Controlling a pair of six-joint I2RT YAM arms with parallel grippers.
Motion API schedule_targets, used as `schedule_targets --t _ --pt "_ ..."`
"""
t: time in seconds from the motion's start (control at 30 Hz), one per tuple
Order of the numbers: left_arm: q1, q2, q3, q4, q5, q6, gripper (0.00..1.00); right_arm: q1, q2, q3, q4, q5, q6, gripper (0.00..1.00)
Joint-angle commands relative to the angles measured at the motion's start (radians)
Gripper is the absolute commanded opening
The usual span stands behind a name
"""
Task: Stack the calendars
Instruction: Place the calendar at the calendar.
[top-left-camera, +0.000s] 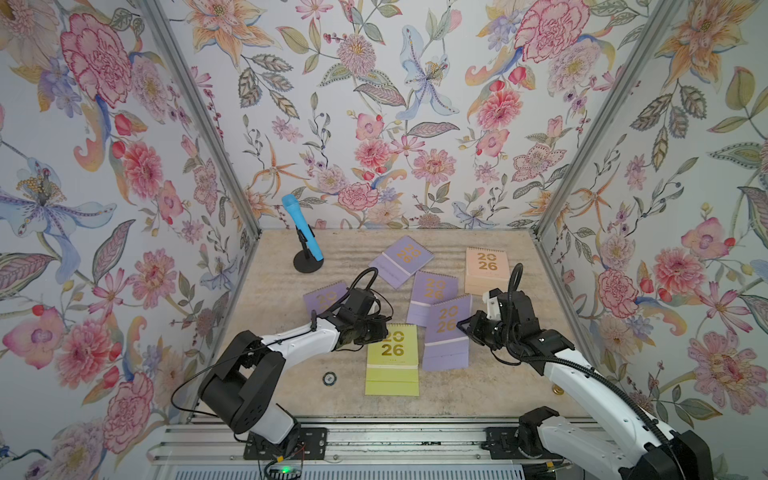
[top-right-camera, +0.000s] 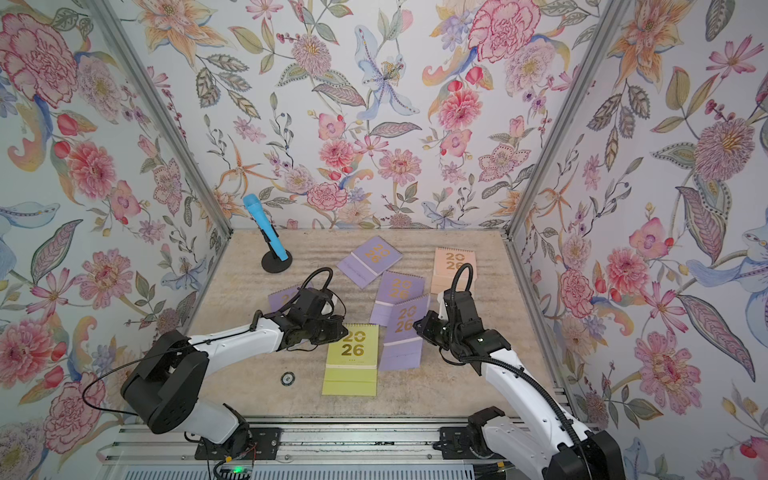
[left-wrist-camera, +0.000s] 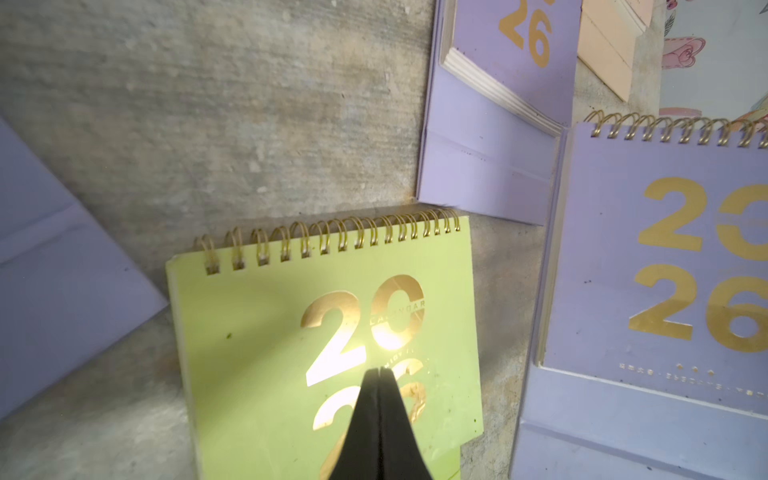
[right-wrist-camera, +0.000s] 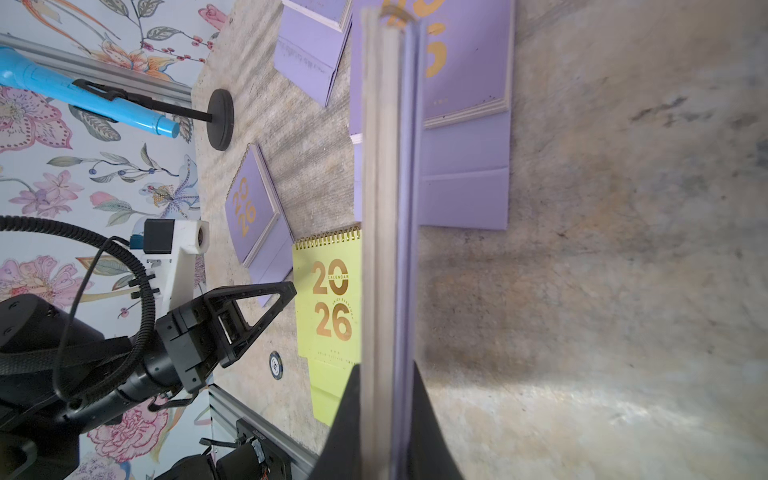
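Five calendars lie on the table, and I hold up a sixth. My right gripper (top-left-camera: 462, 325) (right-wrist-camera: 385, 365) is shut on the right edge of a lavender calendar (top-left-camera: 444, 336) (top-right-camera: 403, 336), seen edge-on in the right wrist view. That calendar overlaps another lavender one (top-left-camera: 432, 296) behind it. My left gripper (top-left-camera: 384, 332) (left-wrist-camera: 379, 370) is shut and empty, hovering over the yellow-green calendar (top-left-camera: 392, 361) (left-wrist-camera: 291, 332). A third lavender calendar (top-left-camera: 401, 259) and the peach one (top-left-camera: 486, 270) lie further back. The left arm partly hides another lavender calendar (top-left-camera: 322, 298).
A blue microphone (top-left-camera: 303, 228) on a black stand is at the back left. A small round token (top-left-camera: 329, 378) lies left of the yellow-green calendar. Flowered walls close in the table on three sides, and a metal rail (top-left-camera: 374, 440) runs along the front.
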Motion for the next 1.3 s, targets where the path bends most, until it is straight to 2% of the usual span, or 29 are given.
schedule_targets --t 0.0,0.63,1.0,1.27 --pt "0.016 -0.045 -0.057 0.023 -0.035 -0.018 0.0 0.041 0.023 0.052 0.108 0.022 0.04 0.0" --pt "0.057 -0.193 -0.239 0.007 -0.054 -0.013 0.0 0.257 0.129 -0.024 0.38 -0.01 0.113 0.0" --pt "0.073 -0.204 -0.295 0.011 -0.042 0.004 0.0 0.334 0.193 -0.119 0.603 -0.035 0.169 0.0" --pt "0.085 -0.2 -0.31 0.002 -0.054 0.018 0.0 0.347 0.216 -0.189 0.742 -0.033 0.202 0.0"
